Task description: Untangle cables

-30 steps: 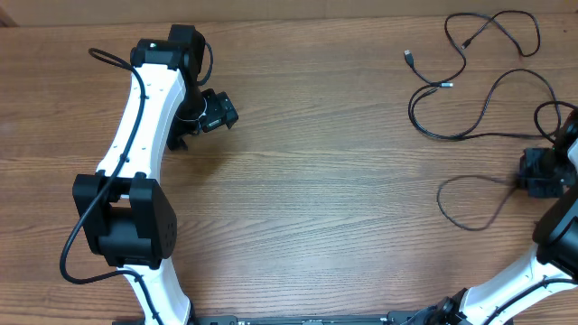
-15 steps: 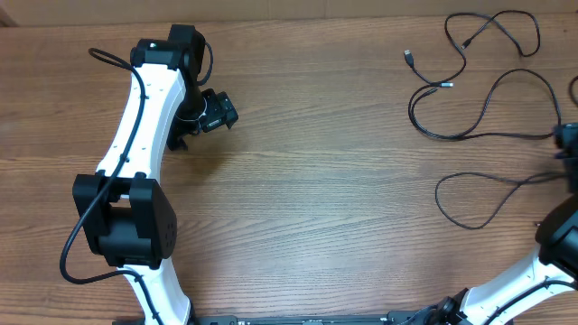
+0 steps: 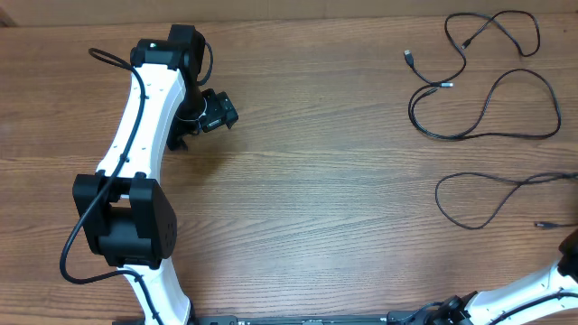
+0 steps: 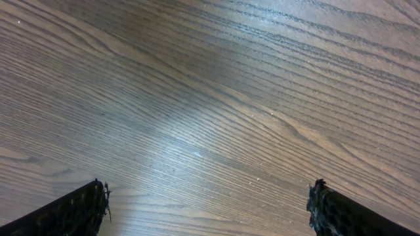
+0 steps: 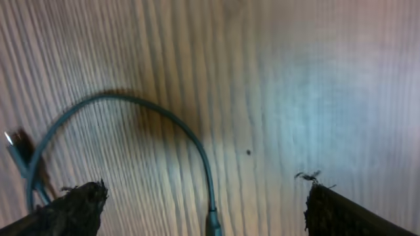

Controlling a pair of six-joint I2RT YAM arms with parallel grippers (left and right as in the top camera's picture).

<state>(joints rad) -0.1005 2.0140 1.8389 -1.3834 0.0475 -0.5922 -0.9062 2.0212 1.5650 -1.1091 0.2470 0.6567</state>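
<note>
Several thin black cables lie spread out at the table's right end: two loose looping strands near the far edge, and nearer the front a separate loop that runs off the right edge, with a plug beside it. My right gripper is open above the wood, outside the overhead view. A curved cable lies on the table between its fingers, untouched. My left gripper is also open, far left near the back, with only bare wood between its fingers.
The left arm stretches along the table's left side. Only the right arm's lower white link shows, at the bottom right corner. The wooden tabletop lies between the arms.
My right gripper has opened, let go of the cable and drawn back out of the overhead view. The lower loop has settled flat with its plug showing. The left arm is still.
</note>
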